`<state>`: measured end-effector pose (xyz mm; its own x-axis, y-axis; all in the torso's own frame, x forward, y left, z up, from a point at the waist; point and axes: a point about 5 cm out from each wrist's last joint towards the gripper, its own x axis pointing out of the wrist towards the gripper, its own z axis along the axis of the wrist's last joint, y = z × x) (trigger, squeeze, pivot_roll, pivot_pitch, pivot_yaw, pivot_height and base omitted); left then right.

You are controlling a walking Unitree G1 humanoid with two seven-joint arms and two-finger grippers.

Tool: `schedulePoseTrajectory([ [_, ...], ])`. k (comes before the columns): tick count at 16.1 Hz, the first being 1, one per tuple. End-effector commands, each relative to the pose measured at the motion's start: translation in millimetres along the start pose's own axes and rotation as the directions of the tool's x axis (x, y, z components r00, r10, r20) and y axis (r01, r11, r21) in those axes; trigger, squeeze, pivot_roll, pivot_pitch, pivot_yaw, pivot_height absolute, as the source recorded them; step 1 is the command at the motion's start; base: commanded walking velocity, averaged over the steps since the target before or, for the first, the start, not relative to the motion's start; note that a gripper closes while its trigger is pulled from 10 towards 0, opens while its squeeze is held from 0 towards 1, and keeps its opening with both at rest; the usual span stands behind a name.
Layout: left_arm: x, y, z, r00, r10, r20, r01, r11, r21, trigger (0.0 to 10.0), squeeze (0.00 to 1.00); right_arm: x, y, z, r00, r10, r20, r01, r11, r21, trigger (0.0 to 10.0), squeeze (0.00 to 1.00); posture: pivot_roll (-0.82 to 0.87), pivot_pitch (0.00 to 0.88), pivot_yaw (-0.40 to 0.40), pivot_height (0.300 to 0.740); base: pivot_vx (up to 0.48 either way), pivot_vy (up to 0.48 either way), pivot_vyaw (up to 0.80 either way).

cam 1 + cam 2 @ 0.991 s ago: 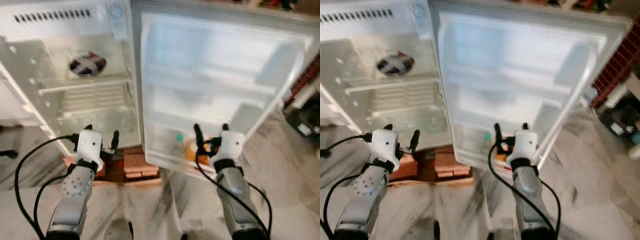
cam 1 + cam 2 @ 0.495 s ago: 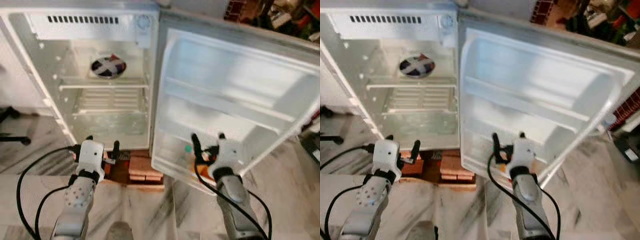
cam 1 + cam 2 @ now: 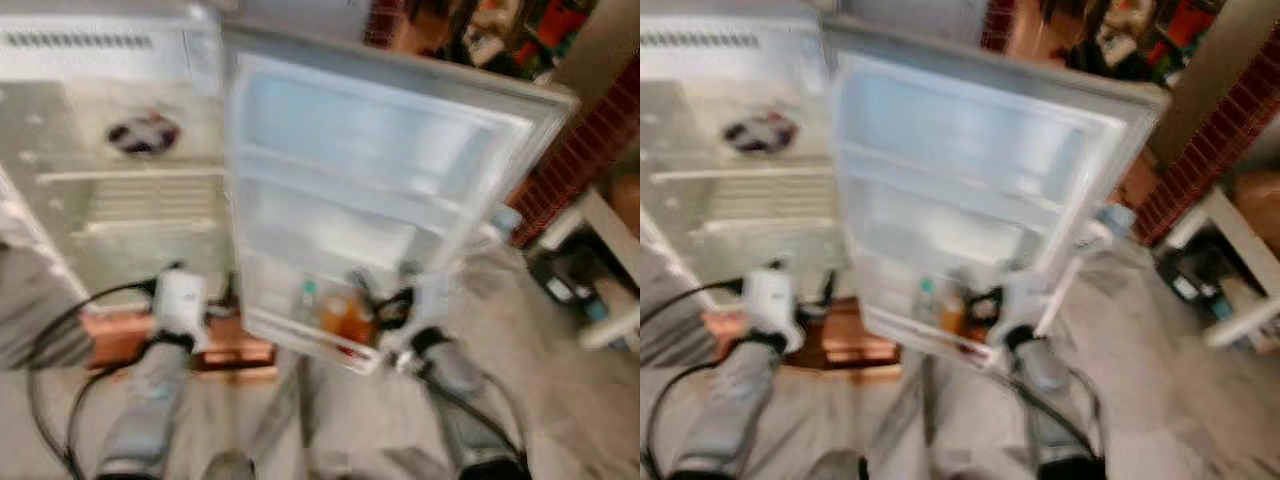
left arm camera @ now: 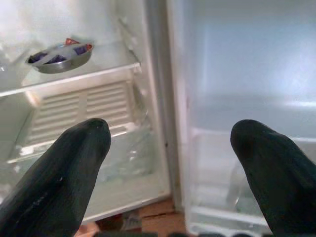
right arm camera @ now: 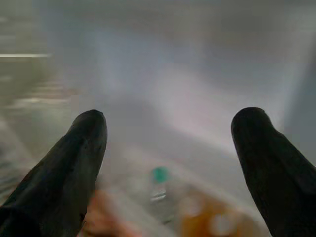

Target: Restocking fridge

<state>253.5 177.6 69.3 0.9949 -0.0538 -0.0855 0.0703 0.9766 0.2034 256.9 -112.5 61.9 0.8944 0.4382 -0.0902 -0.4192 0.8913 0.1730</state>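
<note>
While both tools, the left tool (image 4: 168, 163) and the right tool (image 5: 168, 163), are held open and empty, a green-capped bottle (image 3: 307, 298) is seen in the door's bottom shelf (image 3: 300, 335). It is judged light and slippery, best held around its middle.

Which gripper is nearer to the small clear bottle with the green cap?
Right. The right gripper hovers beside the small clear bottle with the green cap in the door's lowest shelf; the left gripper is farther off, before the fridge body.

no legible text, labels too blurred to read
</note>
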Motion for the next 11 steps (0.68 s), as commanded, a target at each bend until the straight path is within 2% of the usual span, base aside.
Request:
schedulePoseTrajectory([
  [1,0.9,-10.1,1.1,1.000,-0.026,0.005,0.026,1.000,-0.007,10.0,0.00,-8.7,-3.8,-5.0,0.995,0.086,-0.059,-0.084,0.996,0.034,10.0,0.00,0.12,0.058,-0.063,0.740,0.000,-0.356,0.00],
  [3,2.0,-12.8,0.9,1.000,-0.030,0.002,0.030,1.000,-0.007,10.0,0.00,-19.2,-2.8,-8.1,0.955,0.271,-0.118,-0.262,0.961,0.086,10.0,0.00,0.11,0.058,-0.063,0.740,0.000,-0.319,0.00],
  [5,2.5,-13.7,1.4,0.999,-0.032,0.004,0.032,0.999,-0.003,10.0,0.00,-20.4,-14.8,-5.2,0.952,0.277,-0.131,-0.268,0.960,0.080,10.0,0.00,0.11,0.060,-0.063,0.740,0.000,-0.259,0.00],
  [6,1.9,-13.5,0.9,1.000,-0.030,0.003,0.030,1.000,-0.001,10.0,0.00,-15.9,-29.8,-1.3,0.973,0.196,-0.125,-0.196,0.981,0.014,10.0,0.00,0.11,0.062,-0.066,0.740,0.000,0.000,0.00],
  [7,1.7,-13.5,0.6,1.000,-0.029,0.002,0.029,1.000,-0.002,10.0,0.00,-14.6,-32.8,0.1,0.976,0.180,-0.120,-0.179,0.984,0.019,10.0,0.00,0.11,0.062,-0.066,0.740,0.000,0.000,0.00],
  [8,0.3,-13.5,-1.5,1.000,-0.028,-0.005,0.028,1.000,0.001,10.0,0.00,-12.4,-37.7,7.1,0.983,0.155,-0.095,-0.158,0.987,-0.021,10.0,0.00,0.11,0.055,-0.068,0.740,0.000,0.000,0.00],
  [9,-0.5,-13.8,-2.4,1.000,-0.025,-0.007,0.025,1.000,0.001,10.0,0.00,-9.0,-41.2,13.9,0.993,0.105,-0.050,-0.107,0.993,-0.048,10.0,0.00,0.11,0.052,-0.068,0.740,0.000,0.000,0.41],
  [10,0.2,-13.7,-2.9,1.000,-0.017,-0.013,0.016,1.000,-0.013,10.0,0.00,-2.6,-46.3,21.7,1.000,0.006,0.006,-0.005,0.994,-0.110,10.0,0.00,0.12,0.072,-0.075,0.740,0.000,0.000,0.74],
  [11,0.4,-12.4,-2.7,1.000,-0.010,-0.017,0.010,1.000,-0.003,10.0,0.00,0.0,-48.3,24.8,0.999,-0.044,0.030,0.047,0.993,-0.110,10.0,0.00,0.12,0.072,-0.075,0.740,0.000,0.000,0.74],
])
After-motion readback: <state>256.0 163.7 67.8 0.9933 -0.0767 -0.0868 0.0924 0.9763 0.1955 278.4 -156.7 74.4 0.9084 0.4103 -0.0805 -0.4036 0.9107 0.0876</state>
